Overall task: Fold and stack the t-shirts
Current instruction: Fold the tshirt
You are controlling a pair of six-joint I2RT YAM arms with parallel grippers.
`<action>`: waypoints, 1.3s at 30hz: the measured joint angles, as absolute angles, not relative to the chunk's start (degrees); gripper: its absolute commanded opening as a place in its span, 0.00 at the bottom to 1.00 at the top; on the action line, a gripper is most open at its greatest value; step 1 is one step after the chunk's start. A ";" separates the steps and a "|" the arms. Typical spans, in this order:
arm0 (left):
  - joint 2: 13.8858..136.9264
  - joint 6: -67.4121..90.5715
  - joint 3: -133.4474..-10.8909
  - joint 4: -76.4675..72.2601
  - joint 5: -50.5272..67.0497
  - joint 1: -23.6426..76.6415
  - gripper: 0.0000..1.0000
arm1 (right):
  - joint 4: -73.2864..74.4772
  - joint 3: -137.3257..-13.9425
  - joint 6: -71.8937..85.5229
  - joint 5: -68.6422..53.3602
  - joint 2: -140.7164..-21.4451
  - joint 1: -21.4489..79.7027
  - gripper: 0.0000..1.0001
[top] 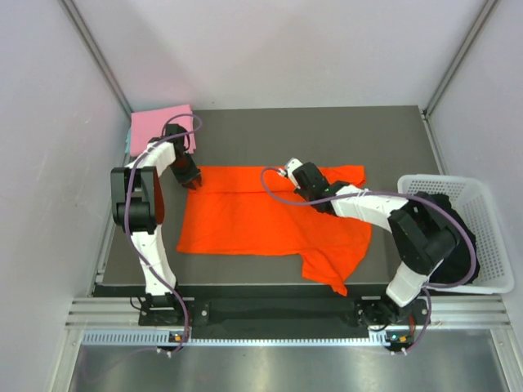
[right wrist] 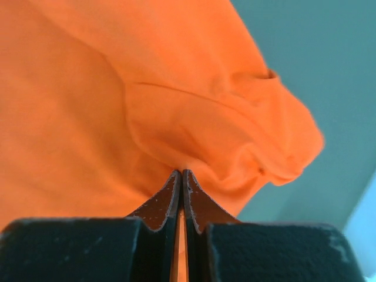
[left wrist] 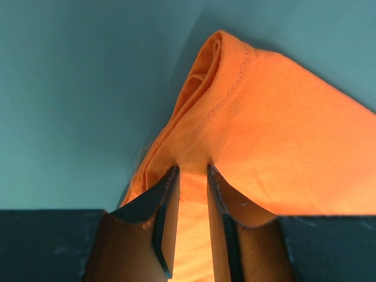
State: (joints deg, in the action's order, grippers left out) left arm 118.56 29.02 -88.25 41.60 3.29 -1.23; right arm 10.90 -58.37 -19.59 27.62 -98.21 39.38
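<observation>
The orange-red t-shirt (top: 253,220) lies spread across the middle of the grey table, with one sleeve hanging towards the near right. My left gripper (top: 189,178) is at its far left corner. In the left wrist view the left gripper (left wrist: 192,169) is just over the orange-red shirt (left wrist: 282,129), with nothing between its narrowly parted fingers. My right gripper (top: 301,181) is at the shirt's far edge, right of centre. In the right wrist view the right gripper (right wrist: 182,172) is shut tight on a pinch of the shirt (right wrist: 88,88). The light pink t-shirt (top: 159,126) lies folded at the far left corner.
A white lattice basket (top: 490,192) stands off the table's right edge with dark cloth (top: 449,237) in it. Grey walls close in the left, far and right sides. Bare grey table (top: 327,135) shows beyond the orange-red shirt.
</observation>
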 measured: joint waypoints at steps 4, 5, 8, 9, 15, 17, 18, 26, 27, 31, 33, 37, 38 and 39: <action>118.65 29.04 -88.36 41.63 3.55 -1.37 0.31 | 16.08 -58.65 -15.16 22.28 -94.30 38.79 0.00; 118.67 29.04 -88.38 41.63 3.60 -1.41 0.31 | 16.73 -58.65 -14.39 21.56 -93.25 38.54 0.00; 118.67 29.04 -88.40 41.63 3.57 -1.43 0.31 | 18.26 -58.94 -11.94 18.96 -90.56 36.84 0.00; 118.67 29.06 -88.40 41.60 3.57 -1.43 0.31 | 18.55 -59.22 -11.20 18.22 -90.21 36.03 0.00; 118.67 29.10 -88.40 41.60 3.49 -1.43 0.30 | 20.16 -60.53 -6.74 11.42 -90.70 30.79 0.01; 118.67 29.12 -88.40 41.63 3.42 -1.43 0.31 | 20.58 -60.93 -5.69 9.76 -91.70 29.82 0.08; 118.67 29.10 -88.40 41.60 3.40 -1.43 0.30 | 20.88 -61.30 -5.21 9.30 -92.44 29.47 0.09; 117.73 28.60 -89.36 42.57 0.51 -1.41 0.34 | 24.49 -68.45 1.96 9.19 -96.77 29.04 0.31; 116.99 28.58 -89.36 42.96 0.27 -1.28 0.35 | 24.49 -68.95 3.79 9.28 -96.60 28.91 0.32; 110.10 28.75 -89.32 43.53 0.78 0.89 0.35 | 26.33 -69.21 12.78 9.04 -94.06 27.00 0.32; 105.47 29.39 -88.25 41.80 2.61 3.95 0.35 | 27.77 -68.82 17.98 8.71 -91.88 24.84 0.32; 95.57 33.19 -80.12 30.79 8.64 15.92 0.35 | 28.42 -63.16 27.24 8.29 -84.95 19.70 0.31; 94.76 34.11 -78.48 28.21 10.09 18.72 0.35 | 28.49 -61.14 28.82 8.19 -83.26 18.81 0.31; 94.65 35.24 -77.06 25.80 11.77 22.20 0.34 | 28.10 -58.26 30.74 7.90 -81.14 17.93 0.31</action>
State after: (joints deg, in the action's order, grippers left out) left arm 94.65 35.24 -77.06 25.80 11.77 22.20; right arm 28.10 -58.26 30.74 7.90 -81.14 17.93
